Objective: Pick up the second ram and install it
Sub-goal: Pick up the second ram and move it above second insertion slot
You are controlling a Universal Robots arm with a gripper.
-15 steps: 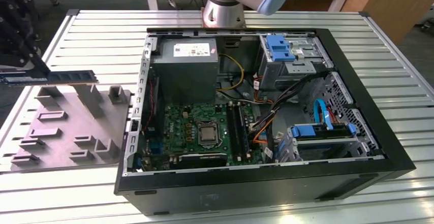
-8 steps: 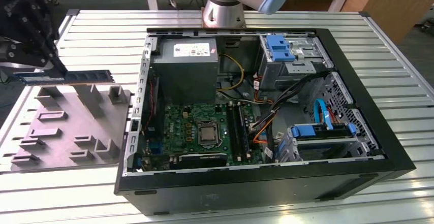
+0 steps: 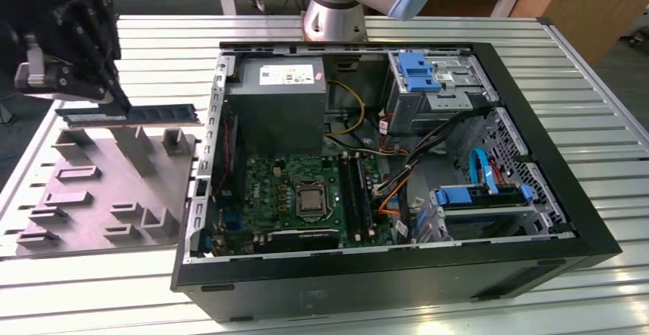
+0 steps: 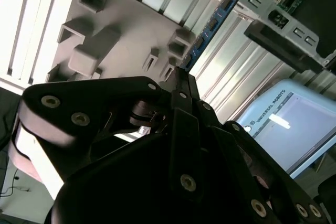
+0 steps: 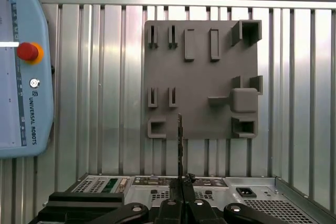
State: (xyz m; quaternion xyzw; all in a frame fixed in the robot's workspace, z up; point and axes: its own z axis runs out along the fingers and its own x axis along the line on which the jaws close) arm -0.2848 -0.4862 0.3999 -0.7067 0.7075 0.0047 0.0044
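Observation:
The second ram (image 3: pixel 127 115) is a long blue stick lying level in the air above the grey holder tray (image 3: pixel 102 191), at the exterior view's left. My gripper (image 3: pixel 120 105) is shut on it near its middle. The stick's blue edge (image 4: pixel 210 24) runs away from the fingertips (image 4: pixel 181 77) in the second wrist view. It shows edge-on as a thin dark line (image 5: pixel 180 140) above the gripper (image 5: pixel 180 182) in the first wrist view, over the near edge of the tray (image 5: pixel 202 87). The open computer case (image 3: pixel 406 160) lies to the right, apart from the stick.
The motherboard (image 3: pixel 294 191) with long black slots (image 3: pixel 355 191) lies inside the case, beside cables and blue drive brackets (image 3: pixel 487 194). A teach pendant (image 5: pixel 23 72) rests on the slatted metal table (image 3: pixel 91 289). The arm's base (image 3: pixel 335 8) stands behind the case.

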